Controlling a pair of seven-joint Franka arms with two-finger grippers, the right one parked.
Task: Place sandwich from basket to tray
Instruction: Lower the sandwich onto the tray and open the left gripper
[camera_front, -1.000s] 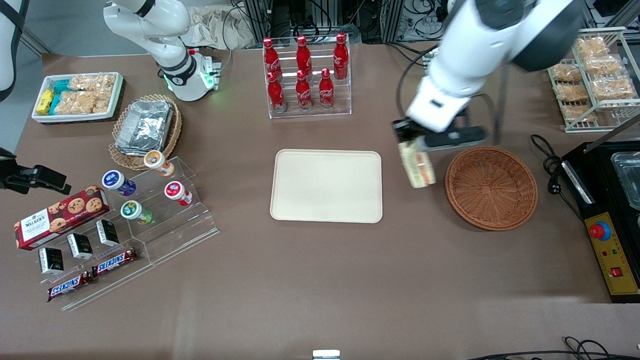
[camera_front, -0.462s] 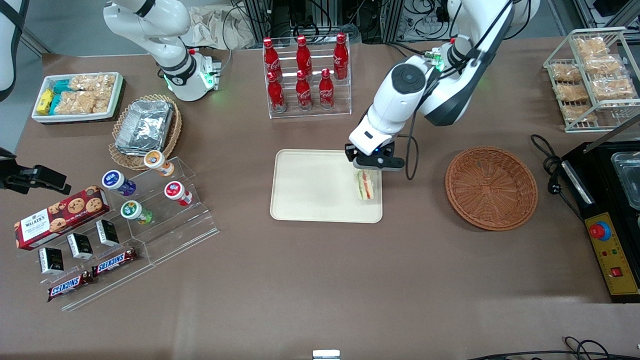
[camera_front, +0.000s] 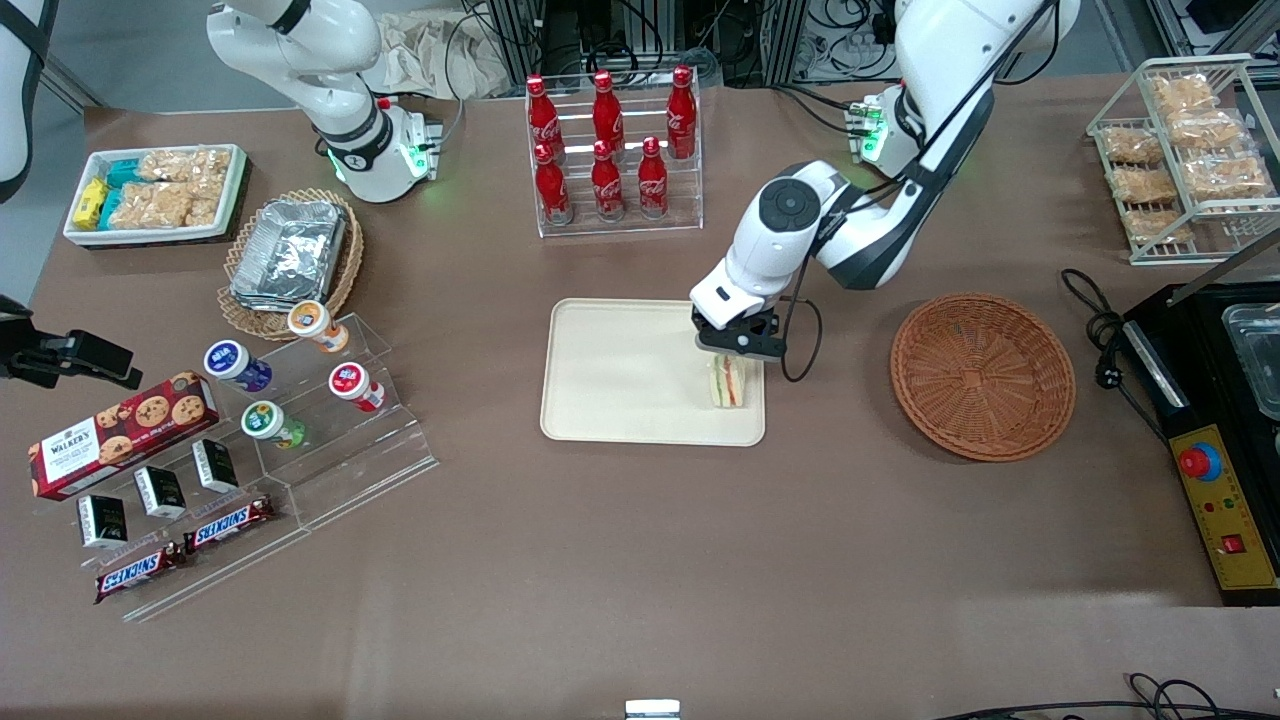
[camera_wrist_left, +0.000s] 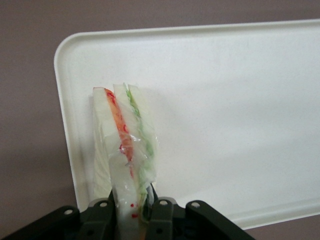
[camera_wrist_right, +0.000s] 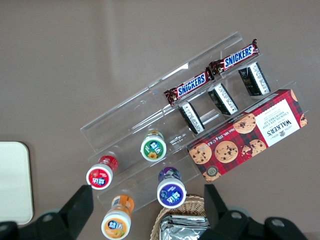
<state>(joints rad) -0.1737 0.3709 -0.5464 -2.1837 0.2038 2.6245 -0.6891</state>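
Sandwich (camera_front: 727, 382) upright on tray (camera_front: 620, 370) — gripper (camera_front: 738, 345) clamping it, basket (camera_front: 982, 375) empty

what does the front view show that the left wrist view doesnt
Of the two, only the front view shows the empty basket toward the working arm's end of the table, the cola bottles, the snack bars and the cookie box.

Only the left wrist view shows the sandwich's red and green layers and clear wrap up close, clamped in the gripper.

Both show the sandwich in the gripper, over the tray near the edge closest to the basket.
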